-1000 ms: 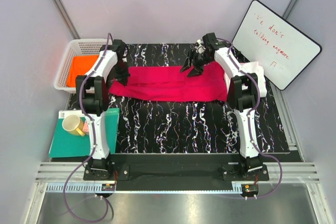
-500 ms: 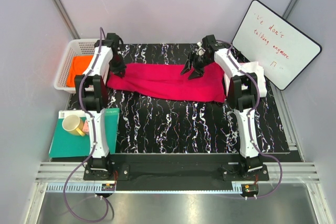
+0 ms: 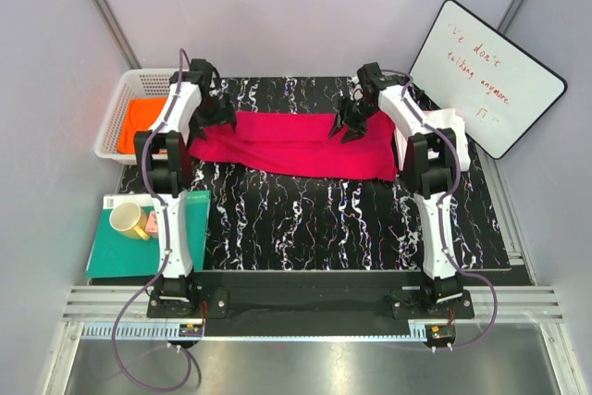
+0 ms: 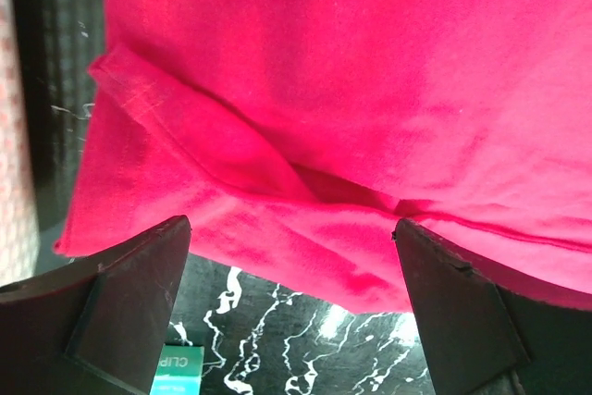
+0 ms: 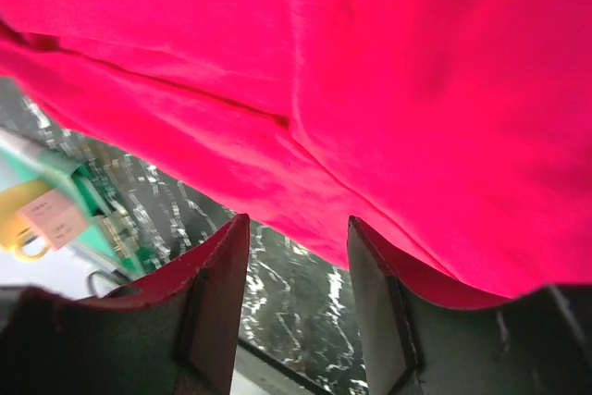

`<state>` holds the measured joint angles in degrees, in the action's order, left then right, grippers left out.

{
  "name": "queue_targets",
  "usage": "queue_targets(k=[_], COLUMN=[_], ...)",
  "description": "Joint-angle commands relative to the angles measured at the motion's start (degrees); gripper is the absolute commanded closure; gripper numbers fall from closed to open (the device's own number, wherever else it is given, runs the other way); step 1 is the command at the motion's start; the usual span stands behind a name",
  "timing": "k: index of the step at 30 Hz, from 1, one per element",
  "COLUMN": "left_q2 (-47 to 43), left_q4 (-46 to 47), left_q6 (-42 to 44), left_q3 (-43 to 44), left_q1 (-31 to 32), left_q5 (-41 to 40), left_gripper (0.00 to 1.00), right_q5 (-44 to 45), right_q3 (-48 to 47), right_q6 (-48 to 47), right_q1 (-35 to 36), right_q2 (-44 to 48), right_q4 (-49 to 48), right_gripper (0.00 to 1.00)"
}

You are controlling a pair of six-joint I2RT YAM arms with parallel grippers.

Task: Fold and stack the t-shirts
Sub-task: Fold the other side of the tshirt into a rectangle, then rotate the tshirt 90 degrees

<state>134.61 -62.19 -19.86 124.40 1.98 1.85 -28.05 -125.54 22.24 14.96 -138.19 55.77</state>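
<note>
We see the crimson-pink t-shirt point(image 3: 296, 143) lying as a long folded band across the far half of the black marbled mat point(image 3: 324, 219). Our left gripper point(image 3: 219, 116) hovers over the shirt's end near the mat's far-left corner. Its jaws are spread wide and released, with nothing between them. Our right gripper point(image 3: 350, 125) hangs over the shirt toward the mat's far-right part, jaws parted and no cloth pinched. The orange t-shirt point(image 3: 139, 125) sits in a white basket point(image 3: 118, 90) on the mat's far-left corner. The white t-shirt point(image 3: 451, 125) lies at the mat's far-right edge.
</note>
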Motion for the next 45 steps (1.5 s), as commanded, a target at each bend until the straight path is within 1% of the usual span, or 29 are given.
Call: queue_targets(k=[1,2,3,4,5,6,7,9,13,16,17,20,23,27,29,31,32,33,34,35,36,39,40,42,45], left_q2=[-8.74,-9.01,-9.18,-9.19,-9.19,-9.10,-8.92,-7.88,-3.83,0.21,1.35,3.47,5.40,8.30,8.74,9.01,8.57,8.31,8.13,7.69,7.43,6.20,5.85,4.62,3.03], left_q4=[5.33,5.59,5.77,5.68,5.68,5.85,5.86,5.94,5.15,3.22,1.65,0.76,-1.51,-4.34,-5.56,-6.18,-6.53,-6.80,-7.06,-7.67,-8.03,-9.08,-9.43,-9.87,-10.23], left_q6=[4.11,4.82,5.61,7.01,7.72,8.42,8.95,9.48,9.93,9.66,9.75,10.19,10.01,9.58,9.40,9.22,9.14,8.79,8.61,8.43,8.00,7.29,7.20,7.46,8.08], left_q3=[-3.54,-3.98,-4.16,-4.25,-4.43,-4.34,-4.25,-4.08,-1.62,1.98,4.25,5.42,6.38,7.09,7.09,6.65,6.21,5.77,4.55,3.84,3.05,-0.90,-2.91,-4.95,-8.46], left_q1=[0.65,1.01,1.36,2.41,2.94,3.99,4.52,5.75,7.16,7.34,7.34,7.16,6.90,6.81,6.81,6.81,6.81,6.81,6.81,6.81,6.90,7.34,7.60,9.00,11.64], left_q5=[1.06,0.97,0.88,0.44,0.44,0.44,-0.17,-0.44,-1.32,-1.85,-4.54,-7.28,-10.36,-12.74,-12.92,-12.40,-11.78,-11.43,-10.90,-10.12,-9.33,-5.90,-5.28,-3.70,-2.20], left_gripper=[0.01,0.01,0.01,0.09,0.18,0.52,1.00,1.00,1.00,1.00,1.00,1.00,1.00,1.00,1.00,1.00,1.00,1.00,1.00,1.00,1.00,1.00,1.00,1.00,1.00], right_q5=[7.39,7.49,7.40,7.40,7.23,7.31,7.40,8.27,10.64,11.79,11.88,13.02,15.30,20.04,21.80,24.00,24.71,25.93,26.38,26.56,27.17,27.70,29.27,28.76,26.75], right_q3=[2.21,3.01,3.97,5.81,6.70,7.58,9.33,10.74,14.26,15.85,16.02,15.50,12.43,5.06,2.41,-2.33,-4.52,-9.50,-12.42,-15.67,-22.23,-31.23,-32.65,-33.37,-29.61], right_q6=[-3.17,-3.17,-3.25,-3.17,-2.99,-2.73,-2.55,-2.03,-1.76,-1.76,-1.59,-1.67,-2.11,-4.66,-5.89,-6.59,-7.12,-7.12,-7.30,-7.65,-7.74,-7.47,-7.39,-6.60,-5.72], right_q1=[0.60,0.60,0.51,0.42,0.51,0.59,0.51,0.51,0.51,0.42,0.33,0.24,0.16,0.16,0.16,0.16,0.16,0.16,0.16,0.16,0.16,-0.02,-0.02,-0.02,-0.02], right_q2=[8.89,9.25,9.52,10.13,10.48,11.27,11.62,12.76,13.82,13.65,13.30,11.81,9.35,3.90,0.75,-1.54,-4.60,-6.20,-7.95,-11.63,-13.49,-18.68,-19.56,-20.54,-19.75], right_q4=[0.66,0.66,0.66,0.66,0.66,0.57,0.48,0.39,0.48,0.66,0.83,1.45,2.85,6.19,8.29,9.53,11.27,12.16,14.35,15.59,16.47,17.36,16.83,15.26,9.37], right_gripper=[0.47,0.50,0.55,0.59,0.62,0.72,0.80,1.00,1.00,1.00,1.00,1.00,1.00,1.00,1.00,1.00,1.00,1.00,1.00,1.00,1.00,1.00,1.00,1.00,1.00])
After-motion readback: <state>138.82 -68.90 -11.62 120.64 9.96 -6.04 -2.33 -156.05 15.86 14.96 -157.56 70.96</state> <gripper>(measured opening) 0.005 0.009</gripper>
